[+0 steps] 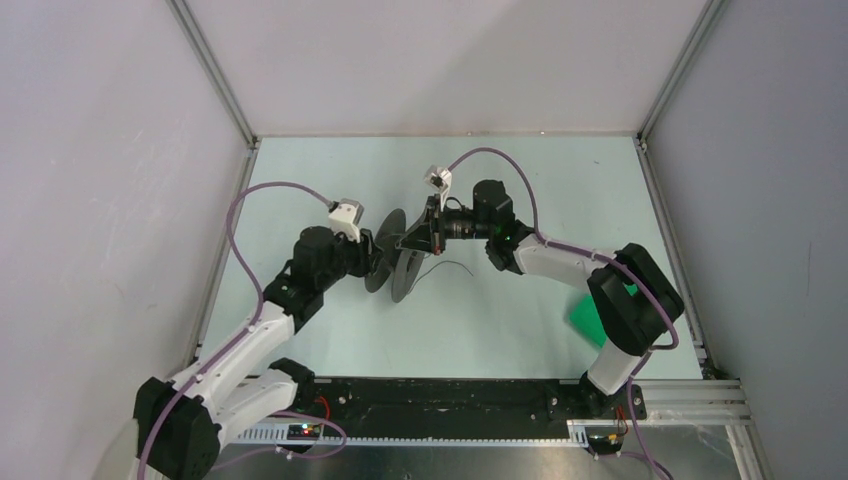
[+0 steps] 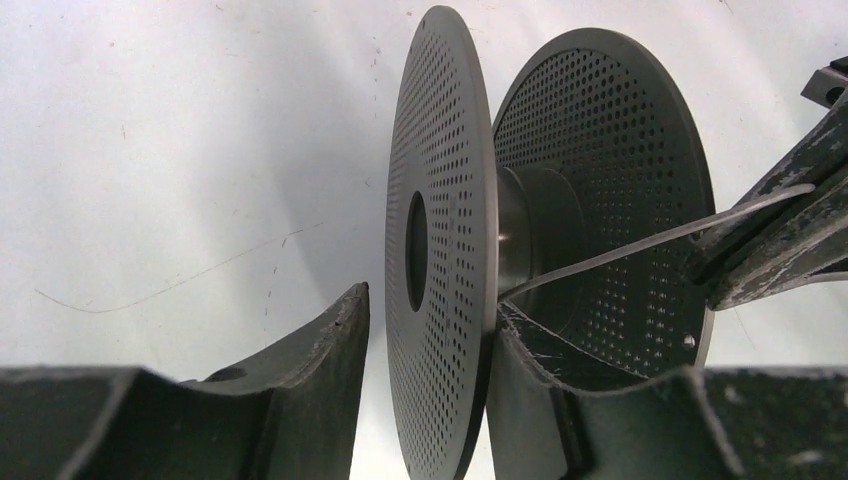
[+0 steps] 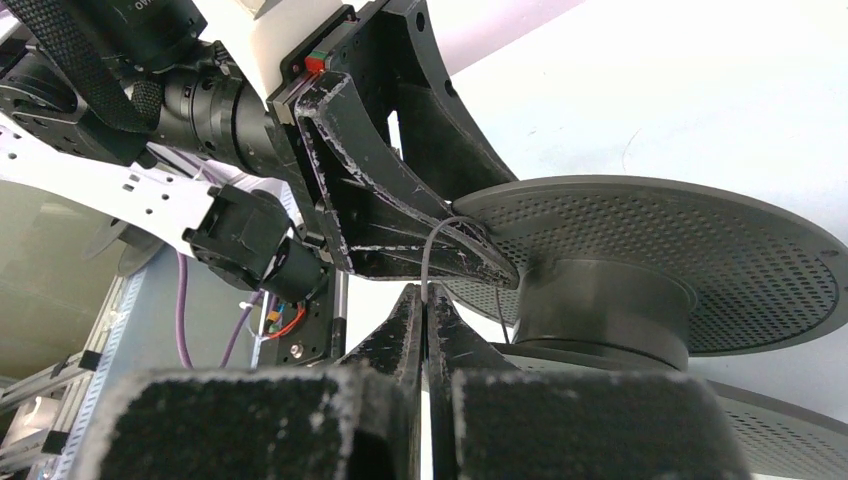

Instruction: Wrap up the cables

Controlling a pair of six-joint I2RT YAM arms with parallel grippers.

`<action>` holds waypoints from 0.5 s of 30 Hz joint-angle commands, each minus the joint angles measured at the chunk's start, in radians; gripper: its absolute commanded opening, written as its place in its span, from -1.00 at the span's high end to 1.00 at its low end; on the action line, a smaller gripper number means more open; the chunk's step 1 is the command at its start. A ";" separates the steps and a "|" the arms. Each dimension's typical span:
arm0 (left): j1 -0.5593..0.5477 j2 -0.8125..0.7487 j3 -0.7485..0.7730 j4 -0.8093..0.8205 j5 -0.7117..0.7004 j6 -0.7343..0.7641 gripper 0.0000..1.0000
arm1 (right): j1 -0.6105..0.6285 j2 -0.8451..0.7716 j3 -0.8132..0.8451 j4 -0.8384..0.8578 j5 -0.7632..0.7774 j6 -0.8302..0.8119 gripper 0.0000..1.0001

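Note:
The dark grey perforated spool (image 1: 396, 256) stands on edge at the table's middle. My left gripper (image 1: 380, 256) is closing on its near flange (image 2: 440, 250). The right finger presses the flange's inner face, and a slim gap shows at the left finger (image 2: 310, 370). The thin grey wire (image 2: 640, 243) runs from the hub to my right gripper (image 2: 715, 265). In the right wrist view the right gripper (image 3: 424, 296) is shut on the wire (image 3: 428, 250), which loops up towards the hub of the spool (image 3: 650, 250). A loose wire end (image 1: 450, 265) lies on the table beside my right gripper (image 1: 412, 240).
A green flat object (image 1: 583, 316) lies under the right arm's elbow at the right. Purple cords (image 1: 245, 200) arch over both arms. Grey walls with aluminium posts (image 1: 215, 70) enclose the pale table (image 1: 330, 170). A black rail (image 1: 450, 395) runs along the near edge.

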 commanded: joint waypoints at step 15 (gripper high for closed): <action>-0.027 0.032 0.066 0.029 -0.062 0.039 0.91 | -0.003 0.013 -0.018 -0.007 0.043 0.021 0.89</action>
